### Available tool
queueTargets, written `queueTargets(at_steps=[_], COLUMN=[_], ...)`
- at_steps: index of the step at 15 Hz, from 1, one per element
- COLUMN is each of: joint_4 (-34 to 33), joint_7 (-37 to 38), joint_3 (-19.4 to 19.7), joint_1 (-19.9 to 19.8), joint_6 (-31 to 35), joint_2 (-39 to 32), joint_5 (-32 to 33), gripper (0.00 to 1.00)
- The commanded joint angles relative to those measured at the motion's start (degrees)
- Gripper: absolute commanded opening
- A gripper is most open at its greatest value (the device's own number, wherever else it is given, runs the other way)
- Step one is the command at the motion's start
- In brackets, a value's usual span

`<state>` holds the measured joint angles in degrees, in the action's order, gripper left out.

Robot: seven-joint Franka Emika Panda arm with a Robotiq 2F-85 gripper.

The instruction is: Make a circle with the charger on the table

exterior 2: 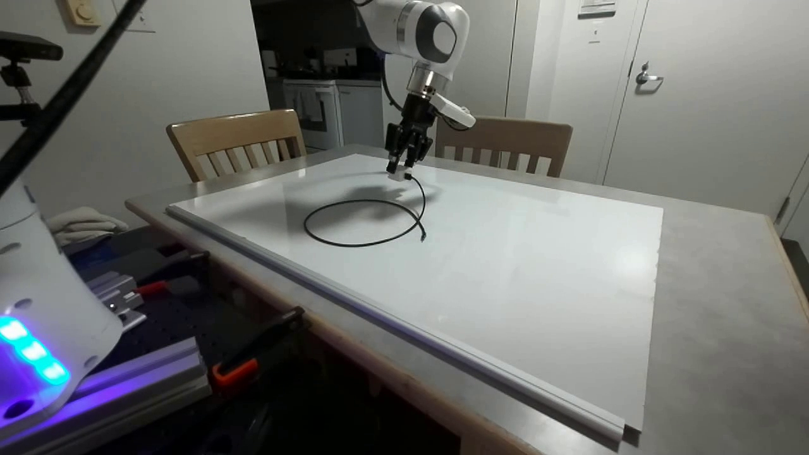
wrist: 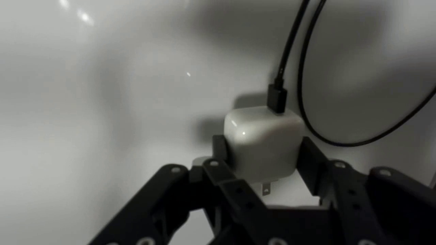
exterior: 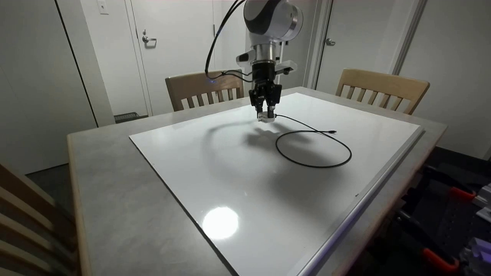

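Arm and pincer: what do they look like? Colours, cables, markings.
Arm: white, rounded, with grey patches, a silver collar, black cables alongside and a white block by the collar. White base, bright blue lights. Pincer: black, with jointed fingers and pale round screw heads. No lettering readable.

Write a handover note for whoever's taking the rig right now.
Gripper: shut on the white block, with the cable plugged into it.
Charger: cable lies looped on the table, crossing itself near its free end; it runs up to the block.
Done: block gripped, roughly round loop made.
Left: probably tidy the crossing, set the block down, let go.
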<state>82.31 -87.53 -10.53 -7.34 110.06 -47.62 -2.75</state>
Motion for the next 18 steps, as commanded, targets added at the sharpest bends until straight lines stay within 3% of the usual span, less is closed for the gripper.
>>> queueTargets(at_steps=[1,8,15,16,18], joint_4=[-4.4,-10.6,-12.7,-12.8,-13.0], joint_7=[-5.6,-9.6,-8.6,-8.4,-8.4], joint_3=[0.5,1.5,2.7,2.8,3.0], joint_1=[2.6,6.9,7.5,7.4,7.3], joint_6=[-4.7,-5.0,-4.2,-4.4,-4.5], joint_2=[-2.5,-7.7,-8.8,-8.7,-8.5], joint_5=[3.0,8.2,8.8,8.7,8.6], gripper=[0.28,0.28,0.28,0.72,0.85])
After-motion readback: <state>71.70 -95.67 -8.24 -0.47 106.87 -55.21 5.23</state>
